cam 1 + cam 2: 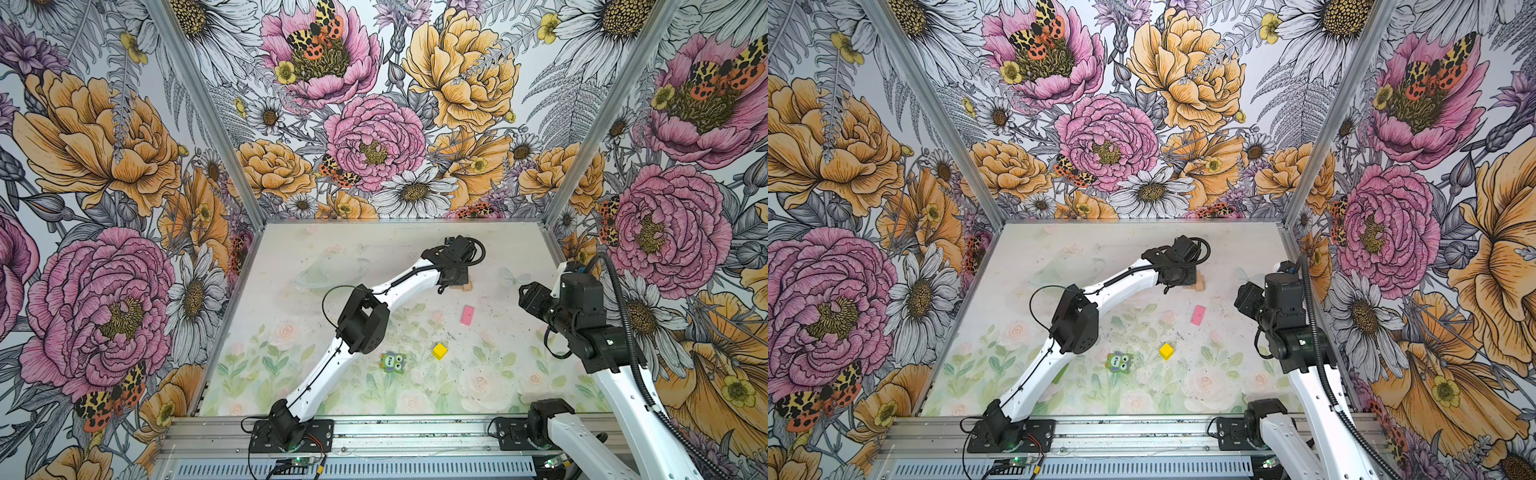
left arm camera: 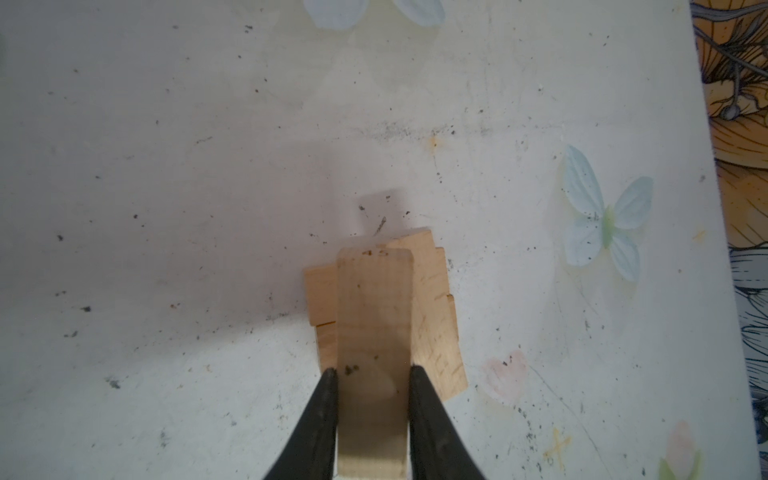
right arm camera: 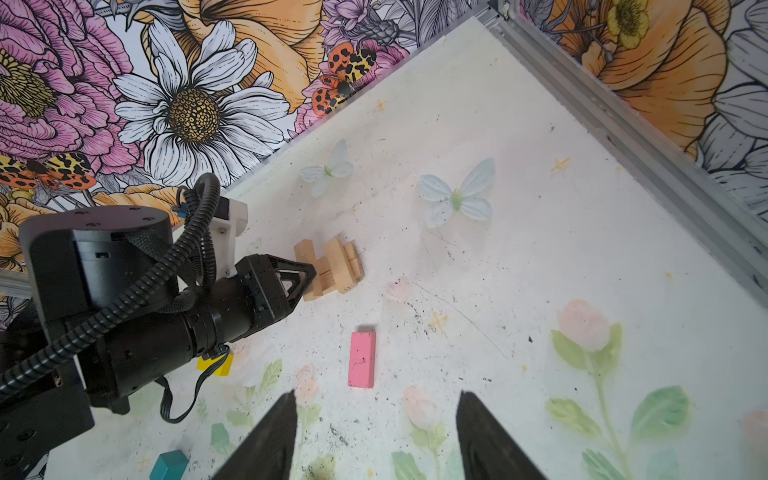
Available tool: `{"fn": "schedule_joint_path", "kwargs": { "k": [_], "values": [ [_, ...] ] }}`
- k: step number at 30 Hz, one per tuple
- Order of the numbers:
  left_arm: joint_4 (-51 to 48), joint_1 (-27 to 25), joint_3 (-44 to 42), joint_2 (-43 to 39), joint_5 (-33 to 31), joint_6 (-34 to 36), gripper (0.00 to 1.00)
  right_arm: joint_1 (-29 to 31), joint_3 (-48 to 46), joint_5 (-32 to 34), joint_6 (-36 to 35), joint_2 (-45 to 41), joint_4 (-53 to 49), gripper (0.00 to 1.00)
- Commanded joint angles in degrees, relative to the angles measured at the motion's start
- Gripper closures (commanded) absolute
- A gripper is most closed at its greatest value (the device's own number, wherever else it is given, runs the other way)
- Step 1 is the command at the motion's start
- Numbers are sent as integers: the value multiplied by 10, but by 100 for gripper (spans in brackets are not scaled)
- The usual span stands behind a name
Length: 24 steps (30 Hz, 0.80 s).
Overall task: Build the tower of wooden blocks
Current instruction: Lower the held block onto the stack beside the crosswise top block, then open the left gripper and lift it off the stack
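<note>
My left gripper (image 2: 372,370) is shut on a plain tan bar (image 2: 374,316), holding it over the tower (image 2: 434,299), a low stack of tan bars at the back of the table. I cannot tell whether the held bar rests on the stack. In both top views the left wrist hides most of the tower (image 1: 466,286). A pink block (image 1: 467,314), a yellow cube (image 1: 439,351) and a green owl-printed block (image 1: 392,362) lie loose on the mat. My right gripper (image 3: 376,399) hangs open above the mat, near the pink block (image 3: 361,359), holding nothing.
A teal block (image 3: 168,463) lies near the left arm's elbow. The left arm (image 1: 365,320) stretches diagonally across the middle of the table. Metal wall rails (image 3: 623,124) bound the table at the back and right.
</note>
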Motion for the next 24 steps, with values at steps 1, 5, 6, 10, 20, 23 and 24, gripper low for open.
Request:
{"fn": "schedule_joint_path", "kwargs": {
  "k": [1, 5, 6, 10, 20, 23, 24],
  "values": [
    [6, 5, 23, 17, 2, -11, 72, -4, 1, -5, -11, -2, 1, 36],
    [5, 5, 26, 20, 5, -10, 72, -5, 2, -3, -11, -2, 0, 36],
    [5, 5, 25, 20, 6, -10, 72, -6, 2, -4, -12, -3, -1, 36],
    [6, 4, 17, 16, -2, -8, 71, -8, 3, -5, -11, -3, -1, 36],
    [4, 3, 18, 16, -1, -10, 62, -11, 2, -2, -16, -5, -4, 35],
    [5, 2, 18, 14, -3, -10, 60, -12, 1, -1, -16, -5, -4, 35],
    [5, 2, 18, 13, -3, -10, 59, -11, 0, -1, -18, -5, -4, 35]
  ]
}}
